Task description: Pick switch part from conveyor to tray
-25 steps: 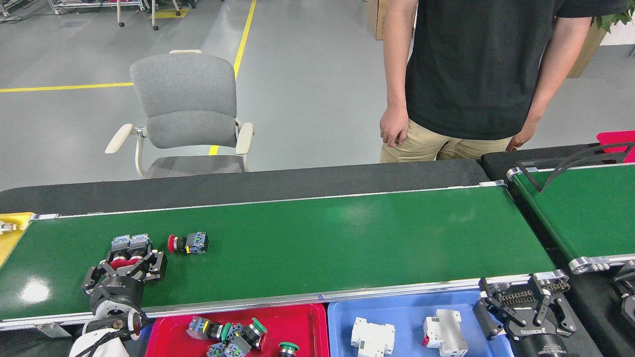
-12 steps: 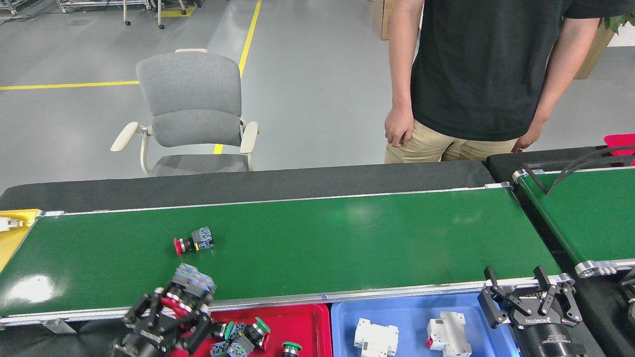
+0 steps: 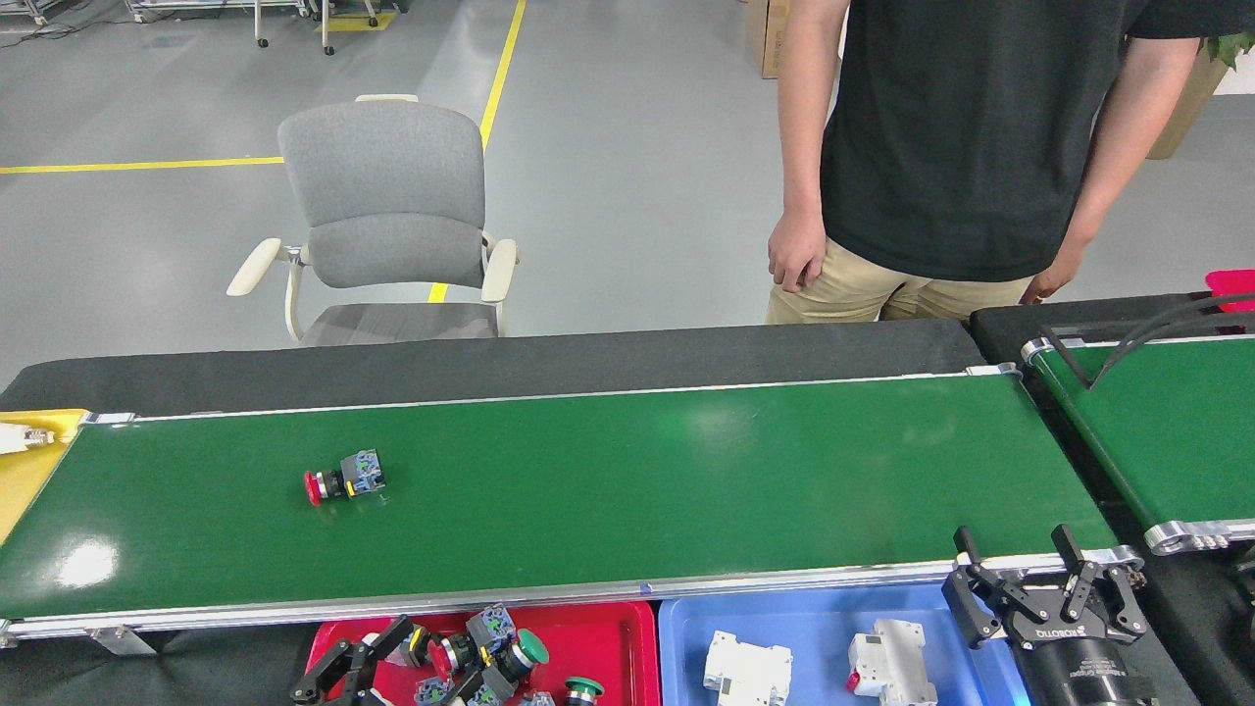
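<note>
Two sets of jaws in sight, both low at the near edge. Left gripper (image 3: 377, 655) sits over the red tray (image 3: 598, 637), jaws spread apart and gripping nothing; a cluster of switch parts (image 3: 485, 652) with red and green caps lies in the tray just beside its fingertips. Right gripper (image 3: 1044, 598) hangs at the near right corner of the conveyor (image 3: 686, 480), by the blue tray (image 3: 814, 628); jaws wide apart, empty.

Blue tray holds two white breaker-like blocks (image 3: 747, 672), apart from each other.

One switch part (image 3: 343, 479) is on the conveyor, left of the middle, lying on its side, red cap pointing left, grey-blue block to the right. It is well apart from both grippers. Rest of the belt is bare glossy green between silver rails.

Yellow tray (image 3: 29, 461) at the belt's left end. A second, shorter green belt (image 3: 1167, 431) with black cables lies to the right.

Beyond the black desk (image 3: 490, 363): a grey chair (image 3: 387, 216) on the floor, and a person (image 3: 961, 147) in a dark shirt and tan trousers standing at the far right, arms down.
</note>
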`<state>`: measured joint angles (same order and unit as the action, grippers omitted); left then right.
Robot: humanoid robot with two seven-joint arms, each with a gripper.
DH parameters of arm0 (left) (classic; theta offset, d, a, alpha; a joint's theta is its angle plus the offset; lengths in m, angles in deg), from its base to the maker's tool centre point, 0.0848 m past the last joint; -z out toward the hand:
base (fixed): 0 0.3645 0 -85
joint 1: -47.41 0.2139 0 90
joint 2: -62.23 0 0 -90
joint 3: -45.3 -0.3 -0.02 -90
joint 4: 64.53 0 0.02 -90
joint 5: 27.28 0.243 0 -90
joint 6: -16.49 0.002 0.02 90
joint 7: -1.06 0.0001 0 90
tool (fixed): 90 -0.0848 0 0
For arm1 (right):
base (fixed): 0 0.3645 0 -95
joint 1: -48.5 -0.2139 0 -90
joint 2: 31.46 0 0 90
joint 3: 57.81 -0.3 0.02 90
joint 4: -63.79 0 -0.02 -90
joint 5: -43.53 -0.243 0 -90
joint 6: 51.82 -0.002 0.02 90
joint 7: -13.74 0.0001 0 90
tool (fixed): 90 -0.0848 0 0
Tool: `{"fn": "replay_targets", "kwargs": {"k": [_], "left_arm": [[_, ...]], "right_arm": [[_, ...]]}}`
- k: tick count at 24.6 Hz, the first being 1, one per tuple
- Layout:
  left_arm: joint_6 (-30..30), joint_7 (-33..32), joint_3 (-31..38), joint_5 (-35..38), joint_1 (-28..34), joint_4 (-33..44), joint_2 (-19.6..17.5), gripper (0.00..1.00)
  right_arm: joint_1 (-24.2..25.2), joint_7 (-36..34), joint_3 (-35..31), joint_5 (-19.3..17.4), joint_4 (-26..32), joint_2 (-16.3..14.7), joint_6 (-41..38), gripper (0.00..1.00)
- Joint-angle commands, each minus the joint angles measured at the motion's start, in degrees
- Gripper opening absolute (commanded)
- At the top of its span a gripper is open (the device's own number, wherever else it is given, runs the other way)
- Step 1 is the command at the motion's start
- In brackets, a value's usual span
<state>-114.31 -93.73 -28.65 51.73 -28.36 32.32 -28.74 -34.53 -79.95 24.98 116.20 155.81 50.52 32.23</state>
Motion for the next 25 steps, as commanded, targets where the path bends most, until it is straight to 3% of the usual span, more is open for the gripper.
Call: {"fn": "replay_targets", "kwargs": {"k": [1,3,5,10,14,17,25], "left_arm": [[9.6,0.3,2.4,0.1,-0.3,1.2,0.4,1.00],[21.9,0.2,2.9,0.4,-0.8,0.7,-0.7,1.00],[27.4,0.3,2.9,0.4,-1.2,0.1,-1.7,1.00],[28.7,0.3,3.4,0.5,-0.8,-0.6,-1.9,1.00],[32.3,0.2,2.9,3.8,-4.8,-2.3,-3.2,1.00],[33.5,0.1,3.0,8.6,-10.6,-7.6,-3.6,1.00],[35.1,0.0,3.2,8.9,-23.6,-25.0,-8.5,1.00]], "right_arm": [[-0.3,-0.2,-0.3,-0.2,0.7,-0.5,-0.2,1.00],[-0.3,-0.2,-0.3,-0.2,1.2,-0.4,-0.3,1.00],[-0.3,-0.2,-0.2,-0.3,1.5,-0.3,-0.4,1.00],[0.2,0.3,-0.7,-2.8,1.7,-0.4,-4.4,1.00],[0.1,0.3,-0.9,-3.7,1.6,-0.4,-4.6,1.00],[0.2,0.3,-0.7,-3.6,1.5,-0.6,-4.6,1.00],[0.1,0.3,-0.7,-3.6,1.2,-0.6,-4.6,1.00]]}}
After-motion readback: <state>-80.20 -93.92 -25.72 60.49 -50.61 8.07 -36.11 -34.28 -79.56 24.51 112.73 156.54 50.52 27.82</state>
